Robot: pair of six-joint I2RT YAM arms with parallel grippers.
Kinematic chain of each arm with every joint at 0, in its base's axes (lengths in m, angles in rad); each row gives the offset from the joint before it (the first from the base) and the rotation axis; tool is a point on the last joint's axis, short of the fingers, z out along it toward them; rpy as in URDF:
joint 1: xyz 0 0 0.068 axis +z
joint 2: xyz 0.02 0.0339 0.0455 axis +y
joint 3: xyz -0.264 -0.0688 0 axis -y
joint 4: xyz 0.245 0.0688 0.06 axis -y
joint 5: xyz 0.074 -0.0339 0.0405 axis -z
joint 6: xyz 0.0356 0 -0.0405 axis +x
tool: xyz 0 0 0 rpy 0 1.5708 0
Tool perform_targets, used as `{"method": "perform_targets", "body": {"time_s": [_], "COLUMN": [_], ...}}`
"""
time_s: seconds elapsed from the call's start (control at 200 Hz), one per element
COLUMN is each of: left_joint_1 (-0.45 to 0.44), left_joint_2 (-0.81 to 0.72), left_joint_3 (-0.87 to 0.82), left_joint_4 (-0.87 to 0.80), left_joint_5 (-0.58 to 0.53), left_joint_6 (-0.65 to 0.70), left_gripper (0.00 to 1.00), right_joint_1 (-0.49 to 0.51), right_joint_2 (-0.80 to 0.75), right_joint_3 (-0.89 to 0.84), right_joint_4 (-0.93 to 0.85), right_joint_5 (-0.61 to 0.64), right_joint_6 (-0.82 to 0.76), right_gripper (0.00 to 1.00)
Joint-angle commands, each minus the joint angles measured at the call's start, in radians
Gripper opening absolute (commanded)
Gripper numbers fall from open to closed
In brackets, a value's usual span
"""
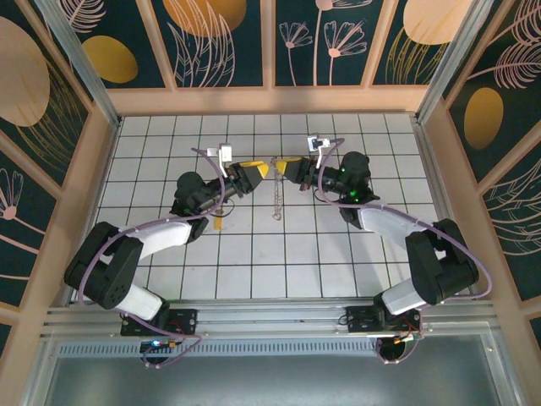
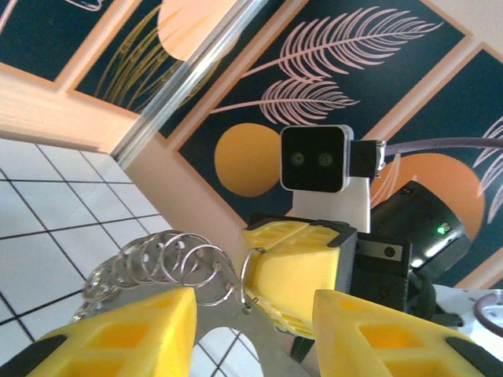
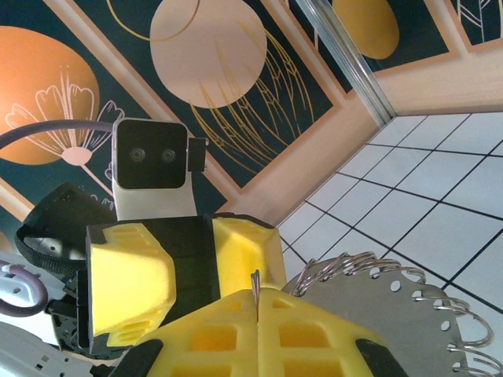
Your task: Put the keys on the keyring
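Passing the keyring [image 3: 377, 314] looks the step; the right gripper [image 3: 255, 302] pinches its rim; the left gripper [image 2: 255, 318] stands half-open just short of it; next, it must close squarely.

I count two arms, the left arm [image 1: 156, 237] and the right arm [image 1: 397, 224], and two grippers, the left gripper [image 1: 259, 172] and the right gripper [image 1: 285, 167]. There is one keyring [image 3: 377, 310] with more than five small rings [image 2: 181, 263]. I can make out no key.
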Motion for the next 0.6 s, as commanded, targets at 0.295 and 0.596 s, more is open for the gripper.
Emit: {"method": "perform_targets", "body": {"time_s": [0.295,0.596], "left_joint_1": [0.004,0.003], "left_joint_2": [0.075,0.088], "left_joint_3": [0.051,0.058], "left_joint_4": [0.151,0.198], "left_joint_5": [0.098,0.108], "left_joint_6": [-0.099,-0.129], "left_gripper": [0.39,0.37], "right_joint_1": [0.010,0.016], "right_joint_2": [-0.008,-0.003], "right_joint_3": [0.001,0.002], "right_joint_4": [0.119,0.125], "right_joint_5": [-0.013,-0.027], "right_joint_6": [0.054,0.058], "right_gripper": [0.00,0.00]}}
